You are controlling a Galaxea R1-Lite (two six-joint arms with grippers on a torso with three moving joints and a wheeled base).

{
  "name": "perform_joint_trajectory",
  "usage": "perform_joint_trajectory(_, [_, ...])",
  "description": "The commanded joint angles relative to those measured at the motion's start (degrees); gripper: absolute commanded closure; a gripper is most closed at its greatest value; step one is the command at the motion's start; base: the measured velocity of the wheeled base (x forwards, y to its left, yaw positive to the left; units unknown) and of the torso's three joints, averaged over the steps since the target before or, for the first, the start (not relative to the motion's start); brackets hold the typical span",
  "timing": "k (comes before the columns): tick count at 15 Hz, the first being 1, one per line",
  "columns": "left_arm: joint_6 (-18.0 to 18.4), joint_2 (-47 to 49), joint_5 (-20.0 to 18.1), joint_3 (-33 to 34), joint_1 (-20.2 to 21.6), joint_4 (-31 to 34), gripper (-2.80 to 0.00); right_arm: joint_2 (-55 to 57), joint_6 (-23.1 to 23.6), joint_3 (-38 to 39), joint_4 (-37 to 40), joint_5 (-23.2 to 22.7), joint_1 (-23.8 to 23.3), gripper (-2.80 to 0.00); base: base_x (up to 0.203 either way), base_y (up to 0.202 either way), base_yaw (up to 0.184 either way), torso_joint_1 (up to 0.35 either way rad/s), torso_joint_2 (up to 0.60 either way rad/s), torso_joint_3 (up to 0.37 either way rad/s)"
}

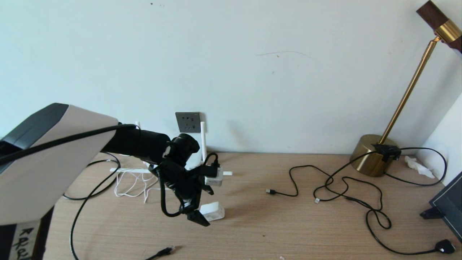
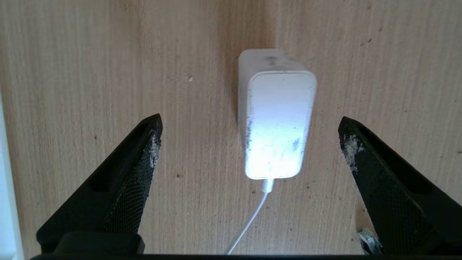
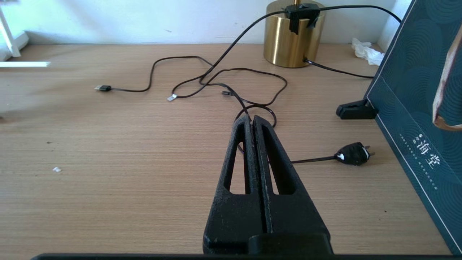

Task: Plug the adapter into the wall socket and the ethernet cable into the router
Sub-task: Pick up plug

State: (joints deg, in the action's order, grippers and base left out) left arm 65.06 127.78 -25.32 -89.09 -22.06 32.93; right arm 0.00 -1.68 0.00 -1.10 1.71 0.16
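Adapter (image 2: 277, 119) is lying flat on the desk (image 1: 288, 224), lower center of frame; left gripper (image 2: 249, 144) is hovering over it, fingers spread. Right gripper (image 3: 252, 124) is sitting pressed together.

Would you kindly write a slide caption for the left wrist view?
Left hand, fingers spread open, poised above the white adapter lying on the wooden desk.
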Motion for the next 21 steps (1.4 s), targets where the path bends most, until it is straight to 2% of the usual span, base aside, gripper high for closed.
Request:
perform_joint_trajectory(1, [-1.3, 0.6, 0.1, -0.2, -1.1, -0.5, -2.8, 0.1, -0.1, 0.0, 0.0, 0.0, 0.0, 0.0, 0.0, 0.0, 0.0, 0.0, 0.0, 0.0])
perform_joint_trajectory(12, [-2.0, 2.3, 1.4, -1.1, -1.4, -0.6, -2.8, 0.0, -0.1, 0.0, 0.0, 0.0, 0.0, 0.0, 0.0, 0.0, 0.0, 0.0, 0.0, 0.0])
perform_joint_trajectory(13, [-2.0, 2.2, 1.4, -1.1, -1.4, -0.6, 0.0, 0.0, 0.0, 0.0, 0.0, 0.0, 0.0, 0.0, 0.0, 0.0, 0.0, 0.0, 0.0, 0.0])
perform_joint_trajectory(21, [-1.9, 2.2, 1.4, -0.9, -1.8, -0.6, 0.0, 0.0, 0.0, 0.0, 0.0, 0.0, 0.0, 0.0, 0.0, 0.0, 0.0, 0.0, 0.0, 0.0])
